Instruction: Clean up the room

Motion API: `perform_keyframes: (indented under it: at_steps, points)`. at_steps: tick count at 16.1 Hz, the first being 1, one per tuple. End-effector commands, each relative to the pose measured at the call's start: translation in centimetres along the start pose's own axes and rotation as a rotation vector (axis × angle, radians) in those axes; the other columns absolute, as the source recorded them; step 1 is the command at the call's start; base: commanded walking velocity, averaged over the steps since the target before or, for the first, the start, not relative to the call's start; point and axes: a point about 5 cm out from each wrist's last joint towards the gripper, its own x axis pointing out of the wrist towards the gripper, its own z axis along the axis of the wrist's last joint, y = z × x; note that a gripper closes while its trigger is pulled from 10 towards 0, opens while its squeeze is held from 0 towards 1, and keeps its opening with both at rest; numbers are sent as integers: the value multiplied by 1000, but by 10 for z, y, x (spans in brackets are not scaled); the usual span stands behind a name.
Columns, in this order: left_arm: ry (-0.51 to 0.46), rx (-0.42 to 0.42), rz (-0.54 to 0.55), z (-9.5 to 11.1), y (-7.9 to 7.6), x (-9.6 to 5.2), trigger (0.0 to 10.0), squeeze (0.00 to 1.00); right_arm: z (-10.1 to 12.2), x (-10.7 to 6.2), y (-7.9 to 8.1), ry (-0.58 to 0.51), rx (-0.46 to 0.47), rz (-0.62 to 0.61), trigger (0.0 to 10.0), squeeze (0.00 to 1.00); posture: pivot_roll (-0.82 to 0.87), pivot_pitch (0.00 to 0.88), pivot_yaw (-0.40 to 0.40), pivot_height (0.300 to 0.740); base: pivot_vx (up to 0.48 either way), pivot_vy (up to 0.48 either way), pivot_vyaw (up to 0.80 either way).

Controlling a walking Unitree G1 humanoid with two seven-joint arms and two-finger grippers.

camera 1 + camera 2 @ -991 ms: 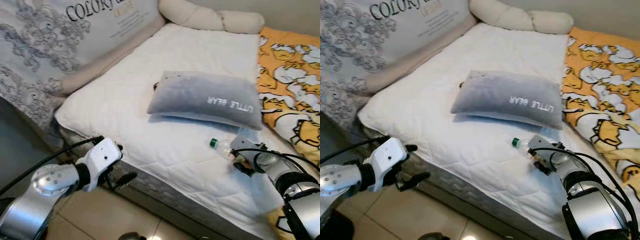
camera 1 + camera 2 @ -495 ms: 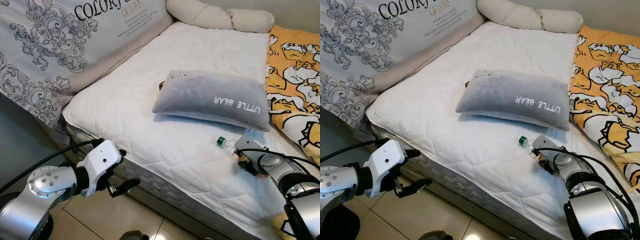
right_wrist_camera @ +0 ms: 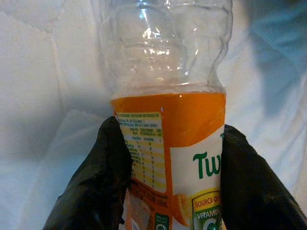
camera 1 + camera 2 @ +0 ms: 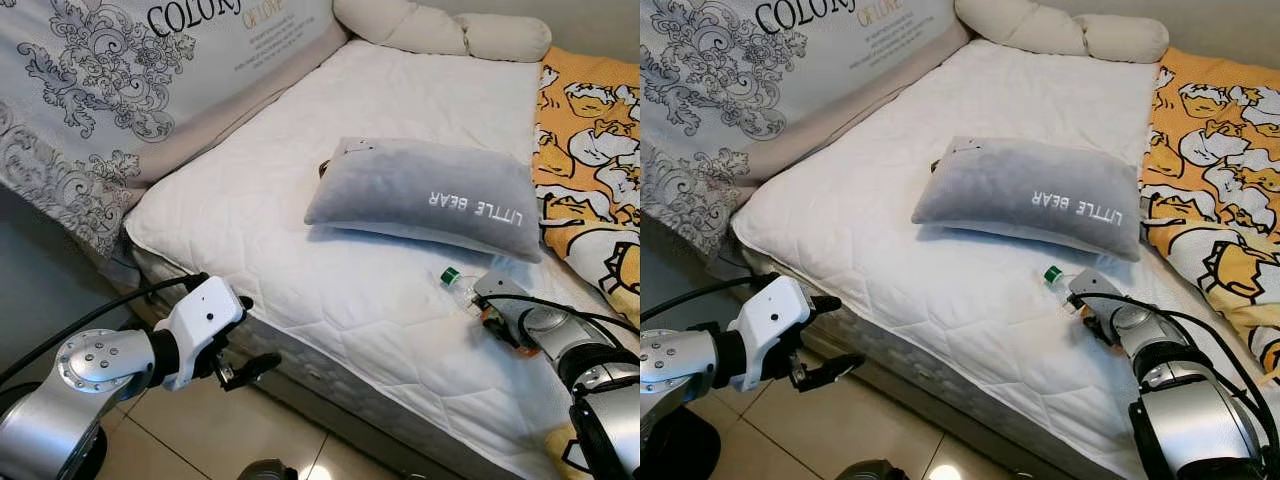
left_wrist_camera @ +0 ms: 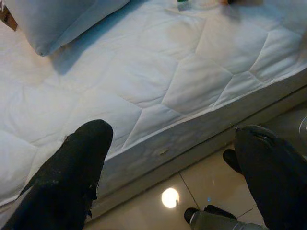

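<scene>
Gripping bottle [image 3: 168, 143], right pincer [image 3: 168, 191] outstretched

open mattress [image 4: 300, 250], grey pillow [image 4: 425, 195] mid-bed

The right gripper [image 3: 165, 182] with its clamped bottle [image 4: 462, 287] has slid slightly farther across the mattress [image 4: 300, 240].

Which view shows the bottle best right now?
The right wrist view: the bottle sits close up between the right pincer's fingers, its orange label readable. The eye views catch its green cap and clear neck on the mattress. The left wrist view shows it at the frame's edge.
</scene>
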Motion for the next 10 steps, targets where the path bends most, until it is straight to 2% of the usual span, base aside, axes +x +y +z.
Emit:
perform_keyframes:
  at_steps: [1,3,4,5,6,8,9,10]
  points:
    - [0,-23,6,-3,-2,2,10000,0,11,-3,-6,-57,56,26,0,0,108,0,31,740,0,0,0]
    - [-12,-44,24,-5,-2,4,10000,0,13,-4,-6,-97,102,68,0,0,92,0,32,740,0,0,0]
    - [-20,-67,49,-7,-1,6,10000,0,16,-7,-7,-171,150,154,0,0,72,0,39,740,0,0,0]
    - [-24,-77,59,-7,0,7,10000,0,17,-10,-8,-216,168,198,0,0,53,0,48,740,0,0,0]
    - [-29,-89,82,-8,2,8,10000,0,19,-16,-9,-307,164,273,0,0,30,0,58,740,0,0,0]
    - [-28,-88,151,-10,6,9,10000,0,23,-29,-8,-441,198,322,0,0,14,0,57,740,0,0,0]
    - [-61,-96,206,-8,8,10,10000,0,28,-39,-3,-534,246,318,1529,0,5,0,48,740,0,0,0]
    - [-80,-117,239,-6,8,11,10000,0,31,-44,1,-585,288,279,8902,0,1,0,41,740,0,0,0]
